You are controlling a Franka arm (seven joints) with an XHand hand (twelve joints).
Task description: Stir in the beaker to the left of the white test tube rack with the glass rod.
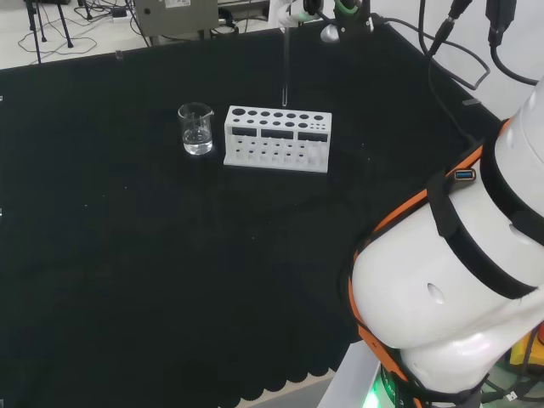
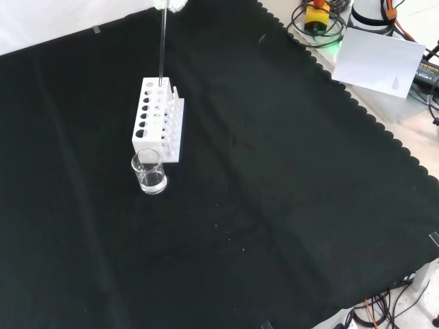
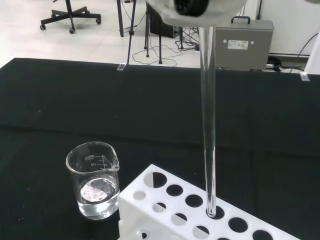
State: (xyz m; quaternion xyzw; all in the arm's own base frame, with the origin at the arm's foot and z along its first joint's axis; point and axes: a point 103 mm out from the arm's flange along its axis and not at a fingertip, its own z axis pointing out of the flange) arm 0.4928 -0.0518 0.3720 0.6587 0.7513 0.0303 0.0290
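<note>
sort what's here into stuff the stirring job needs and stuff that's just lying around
Belongs to the job:
- glass rod, hanging upright from the robot hand, its tip at a hole of the rack
- beaker with a little clear liquid
- white test tube rack, the landmark beside the beaker

Just lying about:
- white sheet of paper off the cloth
- grey case beyond the bench

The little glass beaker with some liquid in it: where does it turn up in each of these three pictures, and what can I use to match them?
Head view: the beaker stands upper left of centre, just left of the white test tube rack.
Front view: the beaker is left of centre, just below the rack's near end.
Wrist view: the beaker sits low, beside the rack's corner.
Shared landmark: the rack, with the glass rod upright over it.
</note>
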